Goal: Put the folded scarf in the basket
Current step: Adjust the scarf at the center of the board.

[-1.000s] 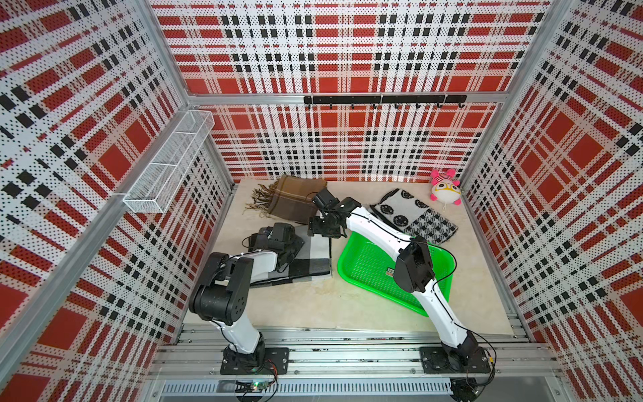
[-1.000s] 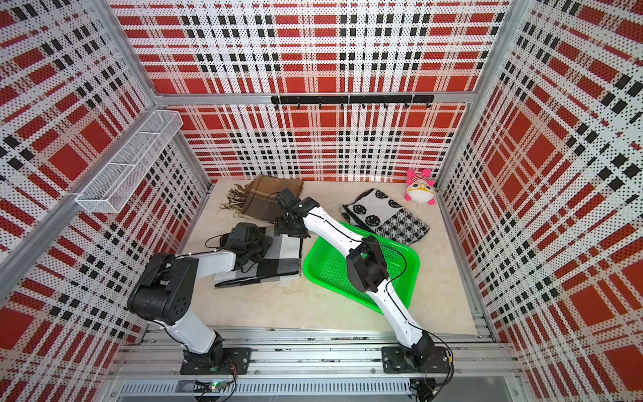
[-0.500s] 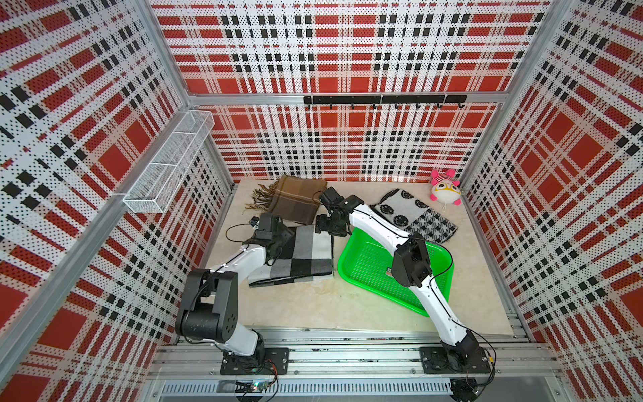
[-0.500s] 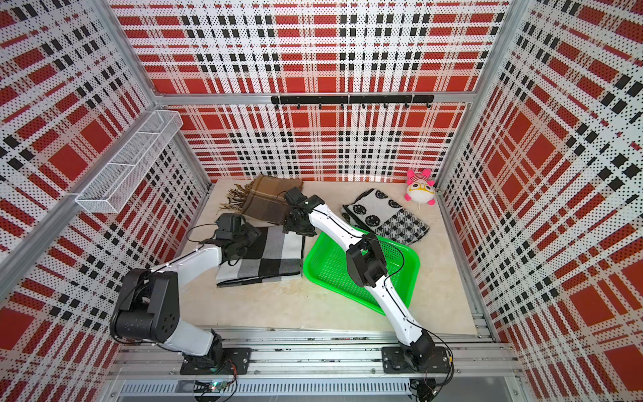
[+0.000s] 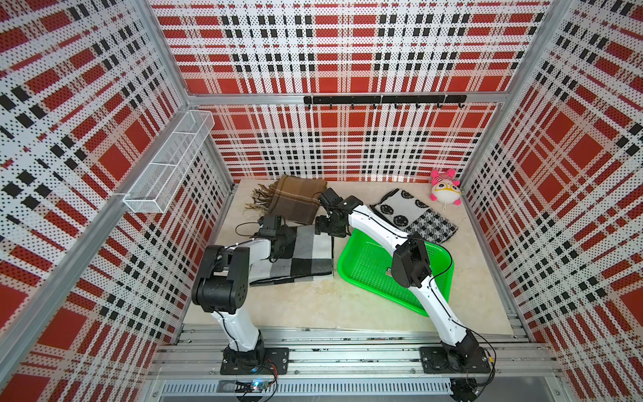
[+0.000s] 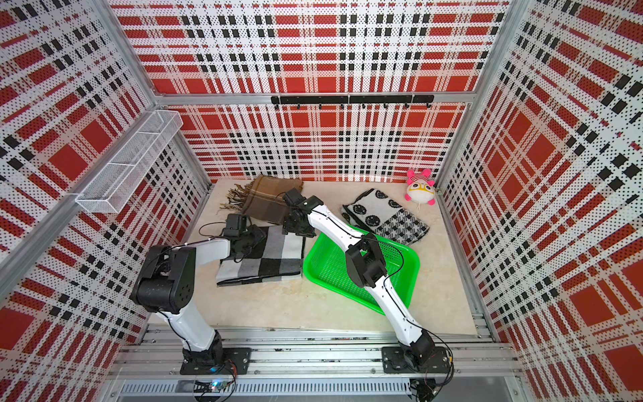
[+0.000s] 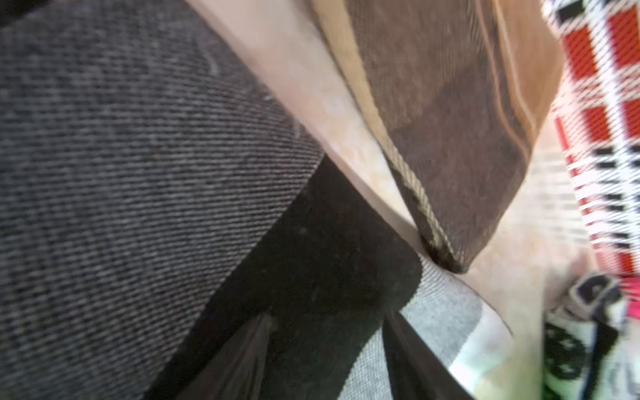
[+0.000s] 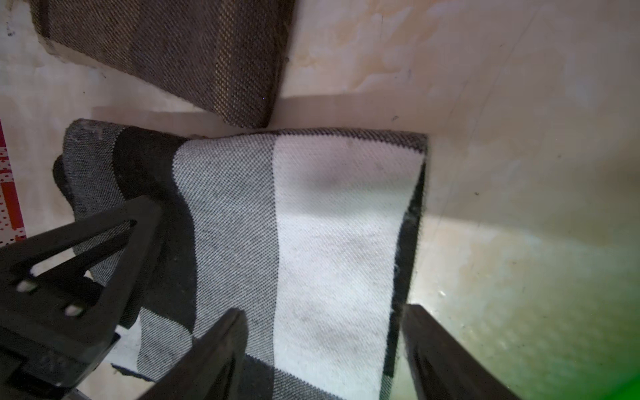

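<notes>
A folded grey, black and white scarf (image 5: 302, 259) lies flat on the table (image 5: 313, 308), just beside the green basket (image 5: 368, 275). The left gripper (image 7: 327, 315) and right gripper (image 8: 325, 311) hang at its far corners, the left jaws part open, the right spread. Best to pinch every layer at both corners, then lift level.

Both top views look steeply down from high at the front, above the arm bases, taking in the whole table (image 5: 313, 306) and back wall (image 5: 348, 139), nearly alike. Each wrist camera sits very close over the checked scarf (image 8: 311, 225). Both wrist views share its far edge and the brown scarf (image 7: 450, 138).
</notes>
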